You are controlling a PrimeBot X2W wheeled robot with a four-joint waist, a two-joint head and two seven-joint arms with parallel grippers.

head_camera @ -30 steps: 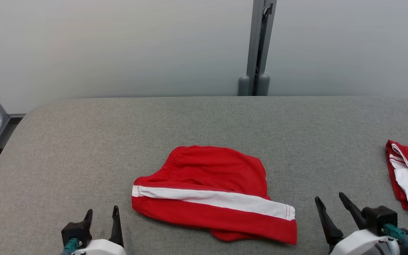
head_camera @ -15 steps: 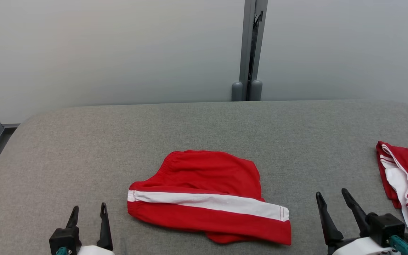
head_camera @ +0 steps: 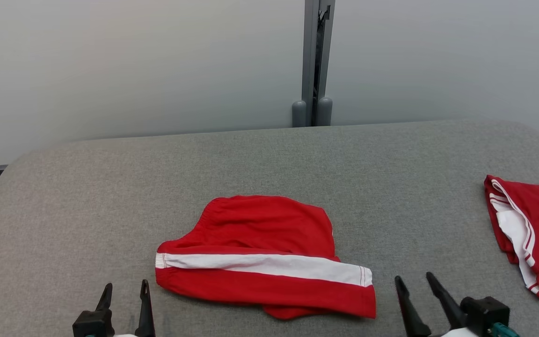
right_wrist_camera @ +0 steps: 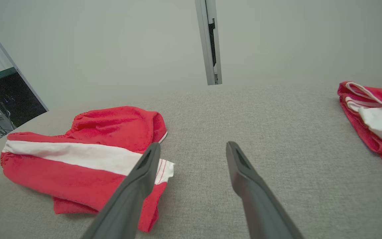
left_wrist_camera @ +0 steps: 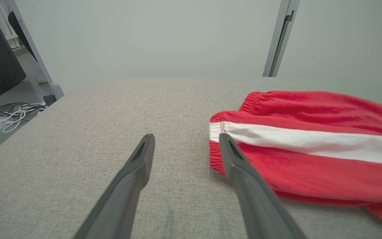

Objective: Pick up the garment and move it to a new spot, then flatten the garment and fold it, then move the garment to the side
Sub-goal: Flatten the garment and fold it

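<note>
- My left claw (head_camera: 126, 285), at the lower left of the head view, is spread wide and holds nothing; my right claw (head_camera: 413, 278), at the lower right, is just as wide and empty. I judge they are staged either side of the cloth for a two-ended pick
- The garment (head_camera: 260, 252), red shorts with a white stripe, lies rumpled at the lower centre of the bench (head_camera: 110, 187), between the claws, each end just beside one and apparently touching neither
- A second red garment (head_camera: 531, 229) lies at the right edge, well apart
- A grey post (head_camera: 314, 61) stands behind, top centre
</note>
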